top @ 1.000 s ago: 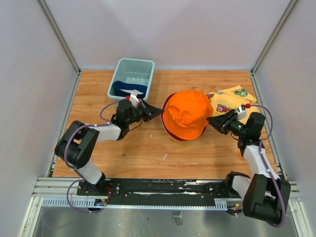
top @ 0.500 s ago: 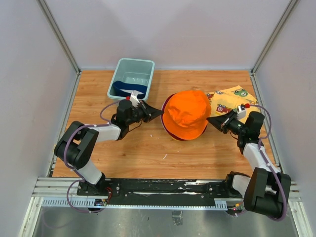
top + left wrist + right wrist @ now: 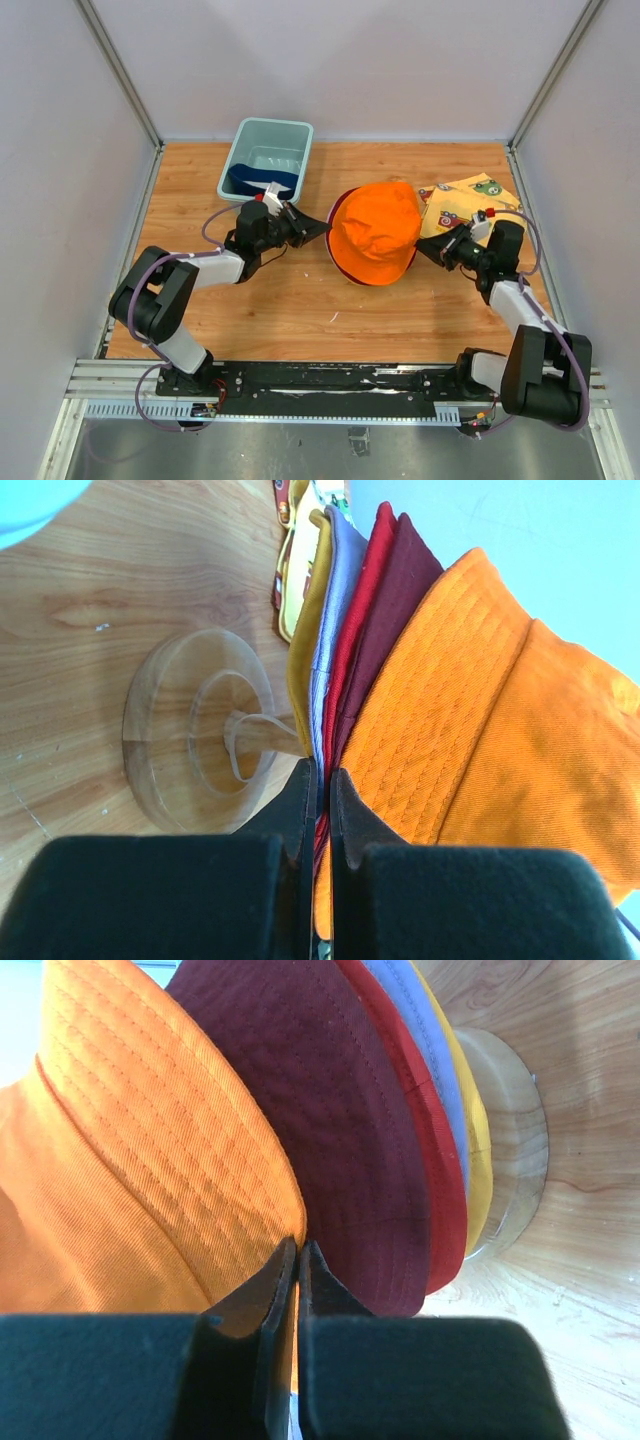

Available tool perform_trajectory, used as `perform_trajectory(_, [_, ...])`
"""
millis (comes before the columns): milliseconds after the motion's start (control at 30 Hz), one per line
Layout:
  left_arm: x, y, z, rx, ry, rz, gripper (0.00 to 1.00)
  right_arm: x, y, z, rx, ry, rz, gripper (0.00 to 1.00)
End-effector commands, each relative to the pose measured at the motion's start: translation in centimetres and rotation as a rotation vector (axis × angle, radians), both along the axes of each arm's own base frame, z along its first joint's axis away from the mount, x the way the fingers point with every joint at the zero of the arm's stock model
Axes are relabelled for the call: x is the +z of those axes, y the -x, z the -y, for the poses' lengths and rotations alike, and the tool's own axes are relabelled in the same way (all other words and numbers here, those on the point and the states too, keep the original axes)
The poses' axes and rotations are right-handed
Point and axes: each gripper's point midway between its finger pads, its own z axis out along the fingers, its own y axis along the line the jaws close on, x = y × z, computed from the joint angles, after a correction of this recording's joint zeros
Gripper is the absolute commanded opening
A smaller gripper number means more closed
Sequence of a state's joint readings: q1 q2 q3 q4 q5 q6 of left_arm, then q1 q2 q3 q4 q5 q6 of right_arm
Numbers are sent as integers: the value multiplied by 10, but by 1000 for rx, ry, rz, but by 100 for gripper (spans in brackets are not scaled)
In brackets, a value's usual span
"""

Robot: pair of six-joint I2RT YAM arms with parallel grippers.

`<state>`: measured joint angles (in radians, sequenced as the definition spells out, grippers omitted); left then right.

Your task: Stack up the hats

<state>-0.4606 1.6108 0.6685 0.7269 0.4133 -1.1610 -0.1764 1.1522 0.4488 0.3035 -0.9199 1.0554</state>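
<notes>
1. The hats [image 3: 375, 235] sit piled on the clear plastic stand [image 3: 200, 730] mid-table, between the two arms; from the bottom up they run yellow hat [image 3: 305, 650], lavender hat [image 3: 335, 590], red hat [image 3: 372, 570], maroon hat [image 3: 400, 590], orange hat [image 3: 150, 1130].
2. Five appear stacked; the navy hat [image 3: 262, 180] lies well apart in the teal tub [image 3: 290, 135] at the far left, so it is judged the one left to add.
3. The left gripper [image 3: 320, 780] is pinched together on the brims at the pile's left edge; which brim it holds cannot be told.
4. The right gripper [image 3: 297, 1260] is clamped on the orange hat's brim at the right edge; that top hat seems not yet released, so its seating is judged unfinished.
</notes>
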Motion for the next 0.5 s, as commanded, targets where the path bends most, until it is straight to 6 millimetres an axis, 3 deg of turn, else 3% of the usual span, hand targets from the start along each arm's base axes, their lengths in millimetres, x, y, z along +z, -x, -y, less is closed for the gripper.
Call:
perform_trajectory(0, [-26, 1, -6, 15, -84, -52, 0, -24, -2, -2, -8, 76, -64, 1])
perform_trajectory(467, [-37, 1, -9, 20, -125, -71, 1, -54, 2, 5, -14, 182, -156, 0])
